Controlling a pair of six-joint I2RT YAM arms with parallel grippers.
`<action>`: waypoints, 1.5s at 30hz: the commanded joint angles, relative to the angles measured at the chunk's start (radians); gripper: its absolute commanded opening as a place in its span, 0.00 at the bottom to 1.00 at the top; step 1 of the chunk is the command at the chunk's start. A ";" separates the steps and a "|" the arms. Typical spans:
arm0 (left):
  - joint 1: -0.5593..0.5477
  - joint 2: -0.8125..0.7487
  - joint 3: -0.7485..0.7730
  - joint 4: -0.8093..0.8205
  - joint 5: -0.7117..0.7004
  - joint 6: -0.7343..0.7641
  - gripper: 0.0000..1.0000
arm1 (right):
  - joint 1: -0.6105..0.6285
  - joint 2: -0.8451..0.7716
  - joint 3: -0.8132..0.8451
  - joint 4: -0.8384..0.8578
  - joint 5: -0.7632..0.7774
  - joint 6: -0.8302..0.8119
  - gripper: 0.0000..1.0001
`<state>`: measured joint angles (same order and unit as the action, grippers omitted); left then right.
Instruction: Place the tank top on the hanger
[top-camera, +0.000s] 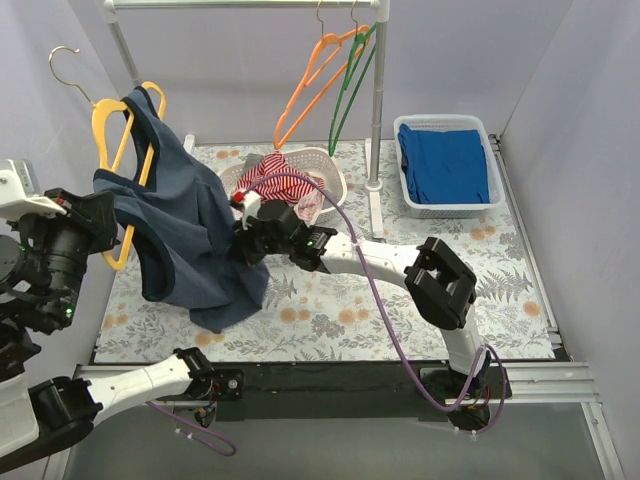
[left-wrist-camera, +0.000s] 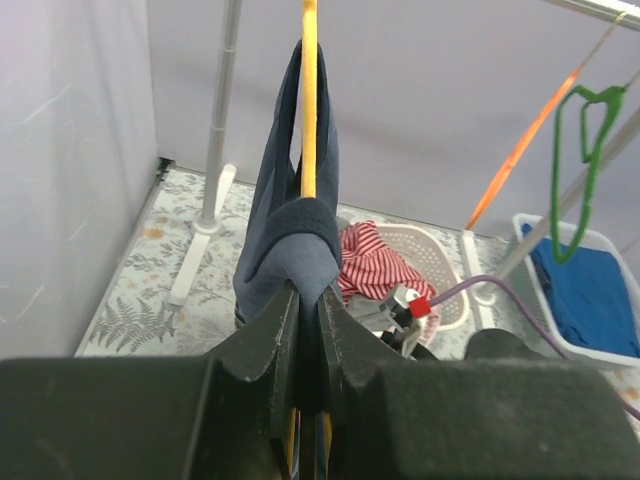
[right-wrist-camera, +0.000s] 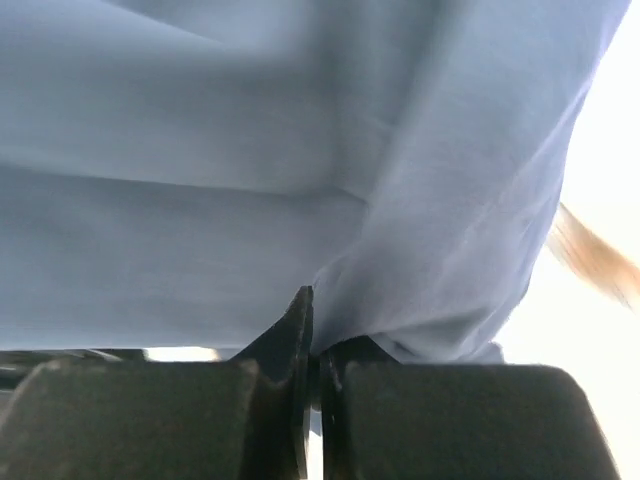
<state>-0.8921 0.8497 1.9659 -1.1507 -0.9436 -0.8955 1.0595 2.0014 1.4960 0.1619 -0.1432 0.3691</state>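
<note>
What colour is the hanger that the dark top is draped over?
The hanger is yellow, a plain thin outline. The top external view shows it best.

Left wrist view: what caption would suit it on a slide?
Left gripper clamps the yellow hanger, with the navy tank top draped over it.

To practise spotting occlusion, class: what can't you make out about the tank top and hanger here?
Top view: the tank top drapes over much of the hanger.
Left wrist: the hanger's hook is cut off by the top edge.
Right wrist: close fabric fills the frame; pinch location unclear.
</note>
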 joint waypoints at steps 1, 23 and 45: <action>0.001 0.071 -0.085 0.101 -0.099 0.068 0.00 | 0.039 0.020 0.197 0.002 -0.068 -0.027 0.04; -0.001 0.031 -0.458 0.347 -0.083 0.115 0.00 | 0.033 0.194 0.311 -0.052 -0.202 -0.029 0.64; 0.424 0.110 -0.667 0.635 0.196 0.255 0.00 | 0.030 -0.045 0.050 -0.009 -0.276 -0.021 0.73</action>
<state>-0.5835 0.9546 1.2999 -0.6071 -0.8627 -0.6468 1.0885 2.0418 1.5883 0.1158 -0.3988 0.3595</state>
